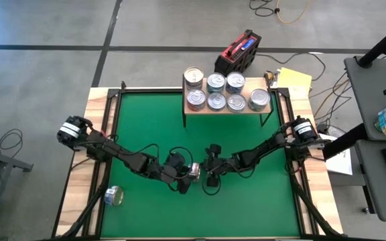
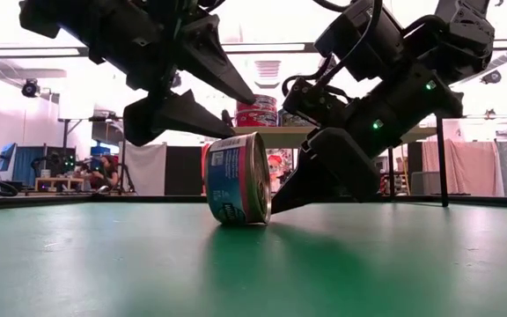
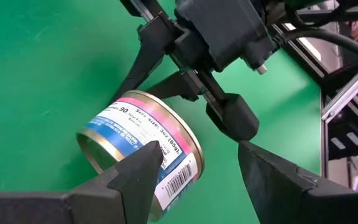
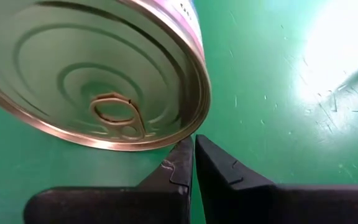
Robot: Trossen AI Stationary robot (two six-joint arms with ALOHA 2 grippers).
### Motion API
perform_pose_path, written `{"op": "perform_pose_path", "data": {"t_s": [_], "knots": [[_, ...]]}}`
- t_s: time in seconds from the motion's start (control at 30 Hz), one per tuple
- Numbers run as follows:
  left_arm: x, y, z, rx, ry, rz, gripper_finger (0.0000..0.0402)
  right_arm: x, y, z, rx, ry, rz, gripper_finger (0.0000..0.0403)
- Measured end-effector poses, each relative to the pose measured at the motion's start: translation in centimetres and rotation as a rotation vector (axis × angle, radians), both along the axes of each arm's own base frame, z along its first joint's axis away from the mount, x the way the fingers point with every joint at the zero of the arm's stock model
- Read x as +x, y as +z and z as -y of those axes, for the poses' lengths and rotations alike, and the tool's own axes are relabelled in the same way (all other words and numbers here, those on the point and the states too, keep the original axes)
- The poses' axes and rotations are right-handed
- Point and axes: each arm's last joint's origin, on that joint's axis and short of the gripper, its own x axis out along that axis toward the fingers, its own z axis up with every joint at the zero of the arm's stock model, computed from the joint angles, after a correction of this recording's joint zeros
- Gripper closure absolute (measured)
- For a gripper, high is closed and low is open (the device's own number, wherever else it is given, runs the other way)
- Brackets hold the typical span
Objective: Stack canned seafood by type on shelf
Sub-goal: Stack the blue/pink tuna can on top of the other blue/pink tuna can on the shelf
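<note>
A tin with a blue and pink label [image 2: 238, 179] stands on edge on the green mat, resting on its side wall, with the silver pull-tab lid [image 4: 98, 74] facing my right gripper. My left gripper [image 2: 243, 116] is open just above the tin, one finger [image 3: 142, 165] over the label and the other [image 3: 272, 174] off to the side. My right gripper [image 4: 193, 140] is shut, low at the lid. Another tin [image 1: 114, 195] lies on the mat near the front left. The shelf [image 1: 267, 110] at the far edge carries several tins [image 1: 216, 100]. My left gripper has one finger close over the tin's labelled wall [image 3: 166, 155]; I cannot tell whether it touches. My right gripper has its shut fingertips against the lid's rim [image 4: 188, 134], low down by the mat. The fingers slant down from the table's right side. The tin stays on edge on the mat.
A wooden border [image 1: 99, 134] frames the mat. A red and black case [image 1: 238, 53] and yellow paper [image 1: 293, 80] lie beyond the shelf. Both arms meet at the mat's middle; green mat shows free at the near side and far left.
</note>
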Motion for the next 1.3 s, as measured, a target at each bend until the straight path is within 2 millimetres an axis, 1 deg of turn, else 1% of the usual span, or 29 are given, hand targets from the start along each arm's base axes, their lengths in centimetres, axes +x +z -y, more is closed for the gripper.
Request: {"op": "perform_pose_path", "data": {"t_s": [0.23, 0.37, 0.63, 0.73, 0.8, 0.9, 0.97, 1.07, 1.2, 1.3], "knots": [[0.0, 0.1, 0.0, -0.030, 0.021, 0.013, 0.0194, 0.0, 0.0, 0.0, -0.004, -0.001, 0.000, 0.0390], [-0.1, 0.6, -0.1, -0.046, 0.031, 0.012, 0.0194, 0.0, 0.0, 0.0, -0.004, -0.001, 0.000, 0.0390], [0.4, 2.8, 0.1, 0.006, 0.046, -0.101, 0.0194, 0.0, 0.0, 0.0, -0.005, -0.005, 0.000, 0.0390], [0.3, 3.3, 0.0, 0.030, 0.061, -0.158, 0.0194, 0.0, 0.0, 0.0, -0.005, -0.006, -0.001, 0.0390], [0.2, 3.6, 0.0, 0.017, 0.094, -0.190, 0.0194, 0.0, 0.0, 0.0, -0.005, -0.006, -0.001, 0.0390], [-0.3, 3.4, -0.2, -0.024, 0.169, -0.244, 0.0193, 0.0, 0.0, 0.0, -0.005, -0.006, -0.001, 0.0390], [-0.4, 3.3, -0.2, -0.060, 0.206, -0.250, 0.0188, -0.1, 0.0, 0.0, -0.005, -0.006, -0.002, 0.0390], [-0.1, 3.9, 0.2, -0.097, 0.217, -0.217, 0.0171, -0.1, 0.0, 0.0, -0.006, -0.005, -0.002, 0.0390], [1.0, 4.6, 0.7, -0.104, 0.221, -0.191, 0.0143, -0.1, -0.1, 0.0, -0.016, 0.003, -0.004, 0.0390], [2.2, 4.1, 1.1, -0.076, 0.212, -0.208, 0.0127, -0.1, -0.1, 0.0, -0.020, 0.006, -0.005, 0.0390]]}}
